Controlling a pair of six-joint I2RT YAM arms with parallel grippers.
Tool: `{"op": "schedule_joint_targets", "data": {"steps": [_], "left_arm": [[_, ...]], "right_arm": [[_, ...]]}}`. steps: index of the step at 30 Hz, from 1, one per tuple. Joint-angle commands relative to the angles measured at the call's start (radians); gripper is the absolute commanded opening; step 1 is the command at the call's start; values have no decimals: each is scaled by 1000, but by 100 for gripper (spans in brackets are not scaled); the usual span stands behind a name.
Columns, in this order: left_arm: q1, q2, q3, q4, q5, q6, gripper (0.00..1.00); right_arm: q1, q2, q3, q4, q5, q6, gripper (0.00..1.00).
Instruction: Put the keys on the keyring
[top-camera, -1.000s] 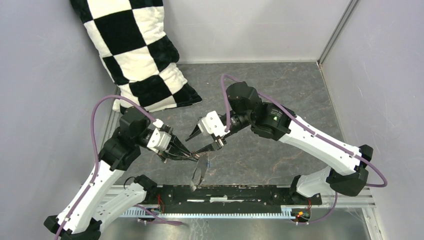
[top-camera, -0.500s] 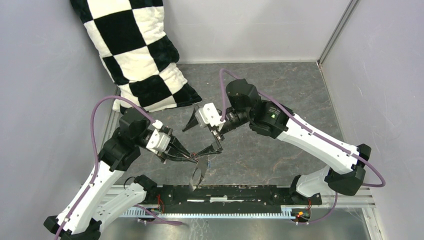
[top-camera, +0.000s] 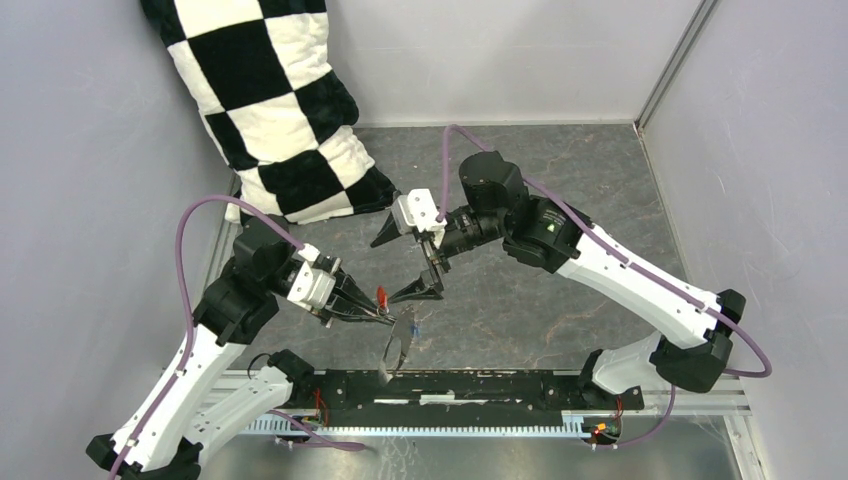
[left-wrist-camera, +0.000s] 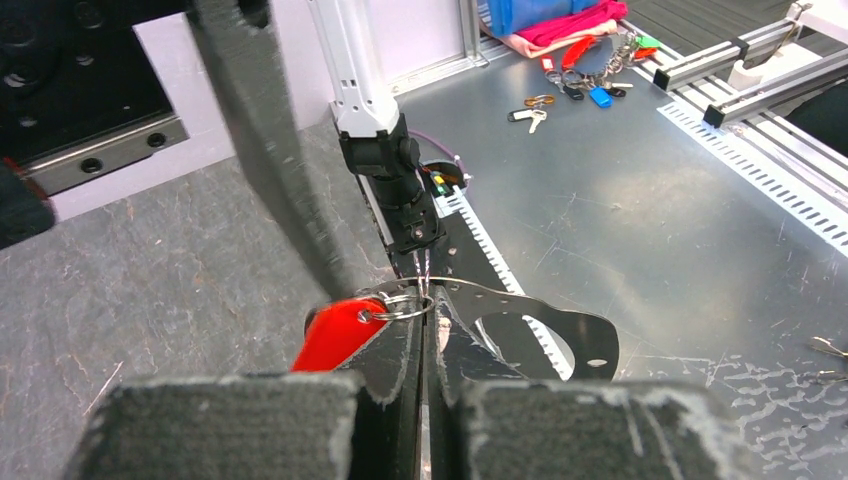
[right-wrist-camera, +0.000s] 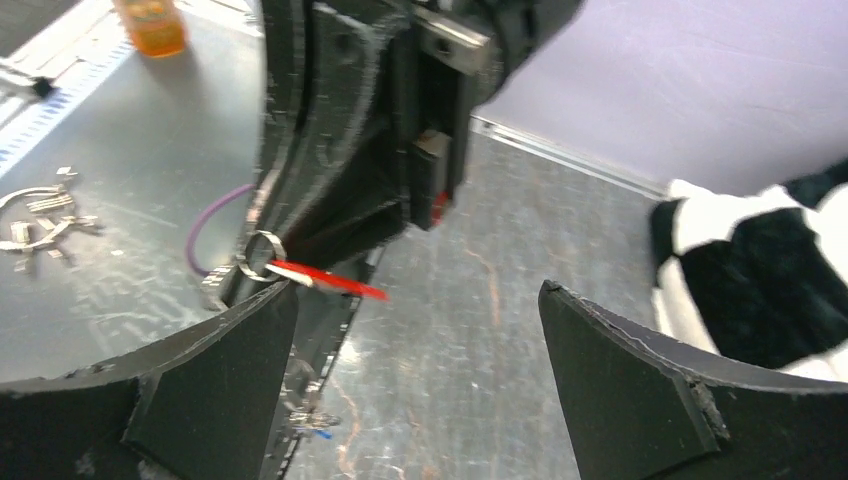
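Left gripper (top-camera: 366, 311): clamped on keyring (top-camera: 397, 346), red key (top-camera: 380, 297) at 11 o'clock. Right gripper (top-camera: 389, 268): wide open, empty; misaligned closing may dislodge the key.

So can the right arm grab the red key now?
Probably yes. The right gripper is open right beside the red key, which pokes out sideways from the shut left gripper; nothing sits between them.

Grey mottled table (top-camera: 560, 180), checkered pillow (top-camera: 270, 100) at far-left corner, tiny blue key (right-wrist-camera: 319, 434) near front
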Motion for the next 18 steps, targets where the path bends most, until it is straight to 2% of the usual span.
{"op": "schedule_joint_targets", "data": {"steps": [1,6,8,10,13,14,18], "left_arm": [[-1,-10,28,46,23,41,2],[-1,-12,22,47,16,40,2],[-1,-11,20,47,12,39,2],[-1,-8,23,48,9,37,2],[-1,-3,23,64,-9,15,2],[-1,-3,18,82,-24,-3,2],[0,-13,-36,254,-114,-170,2]], "right_arm": [[-16,-54,29,73,132,16,98],[-49,-113,10,148,198,74,98],[-58,-183,-66,241,311,167,98],[-57,-248,-142,275,343,114,98],[-58,-319,-225,293,428,132,98],[-57,-326,-226,271,427,129,97],[-58,-337,-217,179,374,158,79]]}}
